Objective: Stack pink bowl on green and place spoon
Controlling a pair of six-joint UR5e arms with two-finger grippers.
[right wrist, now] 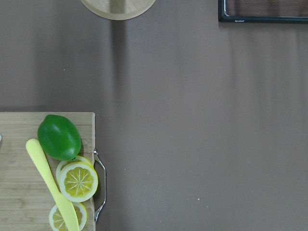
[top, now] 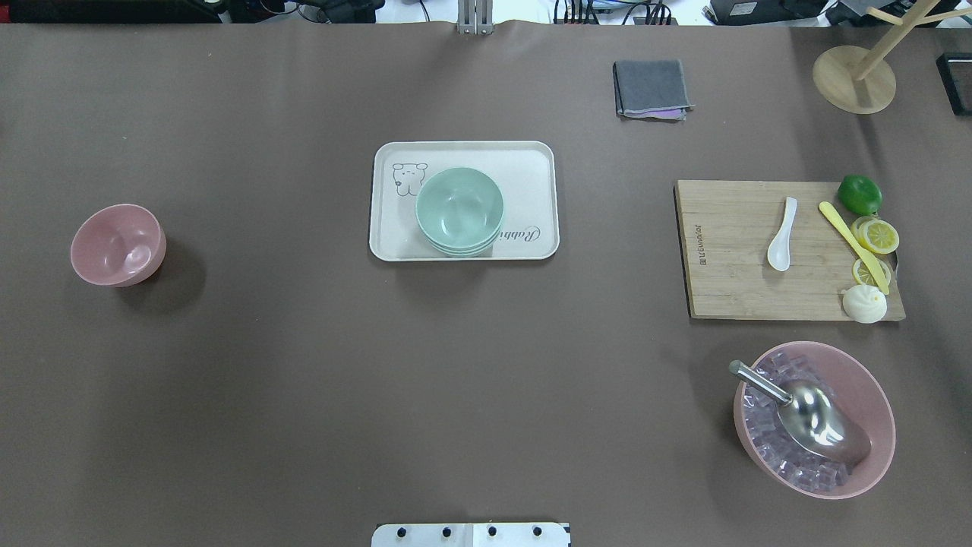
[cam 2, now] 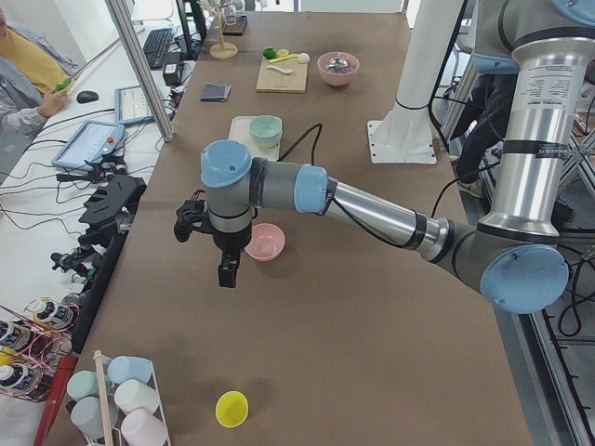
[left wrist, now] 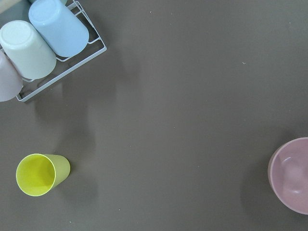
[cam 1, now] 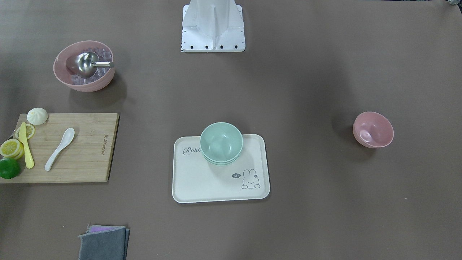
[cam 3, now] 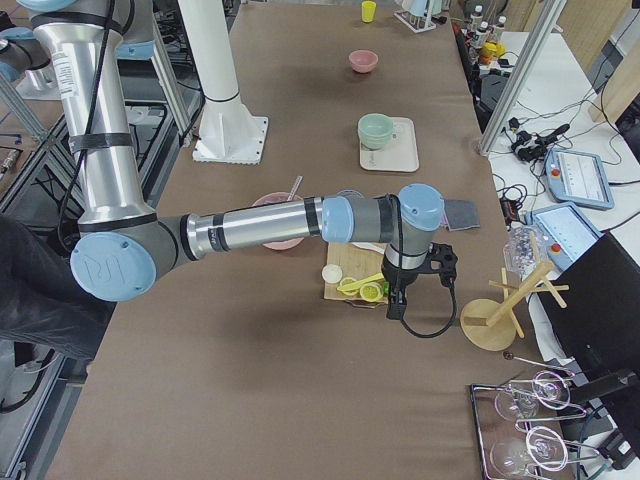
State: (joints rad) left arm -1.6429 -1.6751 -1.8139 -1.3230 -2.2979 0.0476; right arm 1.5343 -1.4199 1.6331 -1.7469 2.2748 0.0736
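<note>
A small pink bowl (top: 118, 245) stands upright and empty on the table's left side; it also shows at the left wrist view's right edge (left wrist: 291, 175). A stack of green bowls (top: 459, 210) sits on a cream rabbit tray (top: 531, 167) at mid table. A white spoon (top: 782, 234) lies on a wooden cutting board (top: 729, 258) at the right. My left gripper (cam 2: 227, 269) hangs above the table just beside the pink bowl (cam 2: 265, 242). My right gripper (cam 3: 397, 300) hangs just past the board's outer end. I cannot tell whether either is open or shut.
A large pink bowl (top: 814, 418) holds ice cubes and a metal scoop. A lime (right wrist: 59, 136), lemon slices, a yellow knife (right wrist: 48, 183) and a bun (top: 864, 303) are on the board. A grey cloth (top: 651, 88), a wooden stand (top: 854, 78), a yellow cup (left wrist: 41, 174) and a cup rack (left wrist: 38, 43) are nearby.
</note>
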